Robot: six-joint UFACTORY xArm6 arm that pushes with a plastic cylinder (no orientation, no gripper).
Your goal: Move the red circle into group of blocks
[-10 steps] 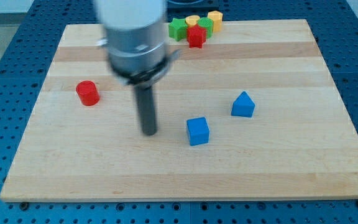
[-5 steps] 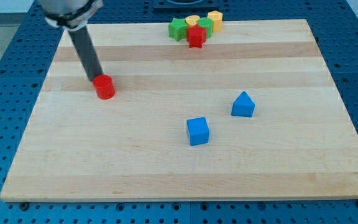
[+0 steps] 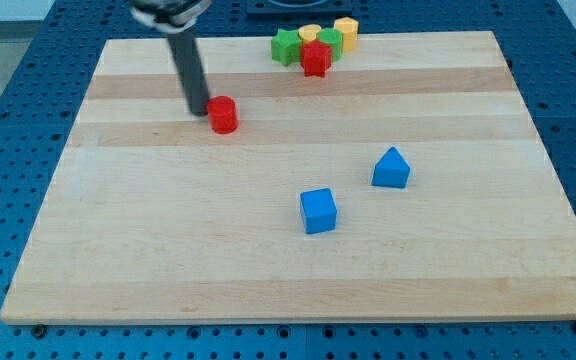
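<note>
The red circle point(image 3: 224, 115) stands on the wooden board point(image 3: 288, 270), left of the middle in the upper part. My tip point(image 3: 199, 110) is just to its left, touching or almost touching its side. The group of blocks sits at the view's top edge: a green star point(image 3: 285, 46), a red star point(image 3: 315, 59), a yellow block point(image 3: 309, 34), a green block point(image 3: 331, 41) and a yellow block point(image 3: 346, 30). The red circle lies below and to the left of that group, well apart from it.
A blue cube point(image 3: 318, 211) lies near the board's middle. A blue pointed block point(image 3: 391, 168) lies to its upper right. The board is surrounded by a blue perforated table top point(image 3: 8, 120).
My tip went from the board's middle to the left of the red circle, then pushed it to the right and slightly up toward the group. The other blocks have not moved.
</note>
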